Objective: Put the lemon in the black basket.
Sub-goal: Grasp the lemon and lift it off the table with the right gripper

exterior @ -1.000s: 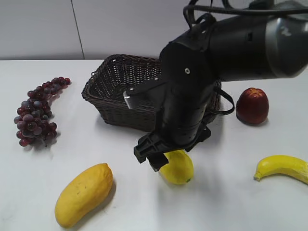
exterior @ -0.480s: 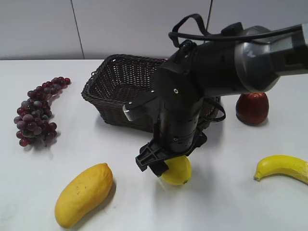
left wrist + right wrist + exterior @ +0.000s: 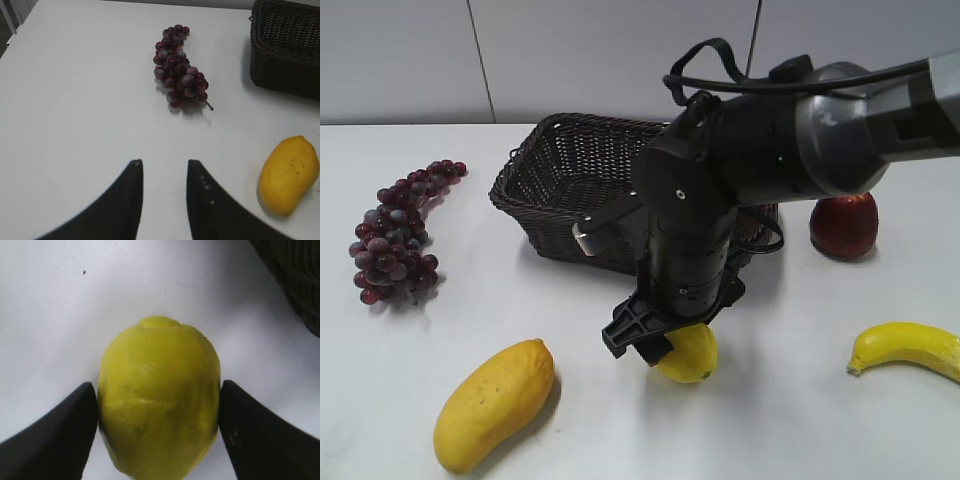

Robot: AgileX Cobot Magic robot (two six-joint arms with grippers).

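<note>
Right gripper down on the table, both fingers touching the lemon's sides, closing on it just in front of the black basket. Grip sits mid-fruit; squeeze firmly, lift straight to clear the rim. Basket interior looks empty where visible. Left gripper apart, holding nothing.

no readable text, no labels, no brands (fruit and wicker unmarked)
</note>
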